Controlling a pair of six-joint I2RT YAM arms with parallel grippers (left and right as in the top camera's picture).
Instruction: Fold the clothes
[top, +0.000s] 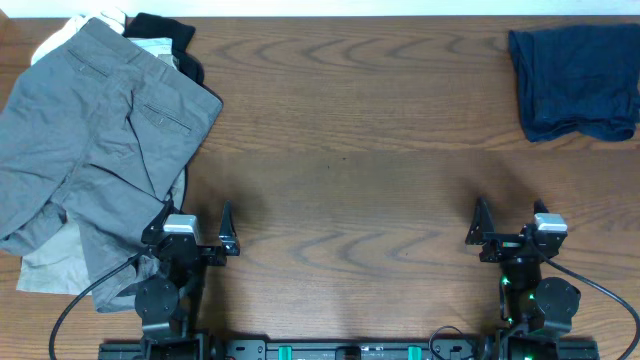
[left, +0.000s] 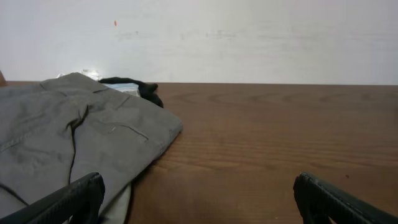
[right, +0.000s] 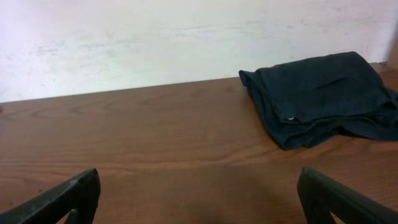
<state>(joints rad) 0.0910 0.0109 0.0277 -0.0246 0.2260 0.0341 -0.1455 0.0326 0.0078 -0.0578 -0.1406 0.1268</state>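
Grey shorts (top: 95, 130) lie upper left, long axis up-frame, just beside the empty, wide-open left gripper (top: 195, 220); right gripper (top: 511, 216), likewise open, sits well apart.

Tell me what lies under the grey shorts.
A beige piece peeks out at the near edge, a white piece and a black piece at the far edge. The grey shorts hide the rest.

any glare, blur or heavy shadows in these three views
overhead: even light, sharp, no glare, only a narrow shadow along the right edge of the grey shorts; left wrist: pale wall bright, near fingers dark and soft-edged; right wrist: navy garment reads very dark, folds faint
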